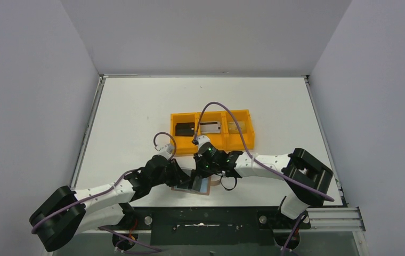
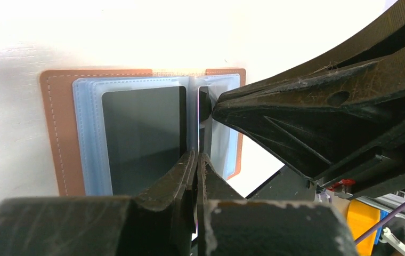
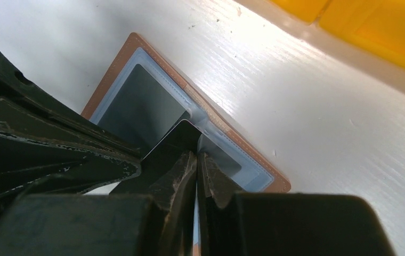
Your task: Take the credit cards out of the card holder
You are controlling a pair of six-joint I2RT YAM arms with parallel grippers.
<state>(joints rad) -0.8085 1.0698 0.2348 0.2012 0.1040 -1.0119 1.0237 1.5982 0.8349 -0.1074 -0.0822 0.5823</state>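
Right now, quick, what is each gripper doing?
Left gripper: jaws shut on a dark card standing up from the holder.
Right gripper: jaws shut on the same dark card standing up from the holder.

Stitched brown leather card holder (image 2: 56, 133), glossy pale plastic sleeves (image 2: 88, 133), smooth orange plastic tray (image 1: 181, 140)

white table (image 1: 136, 106): flat, matt surface, a few small specks visible in the right wrist view. thin metal strip (image 1: 88, 133) runs along its left edge. three plain pale grey walls enclose it: left wall (image 1: 30, 106), back wall (image 1: 205, 32), right wall (image 1: 381, 106), all bare. ribbed aluminium rail (image 1: 332, 217) at the near right corner. lighting even overall; strong glare on the tabletop in the left wrist view, streaked sheen in the right wrist view.
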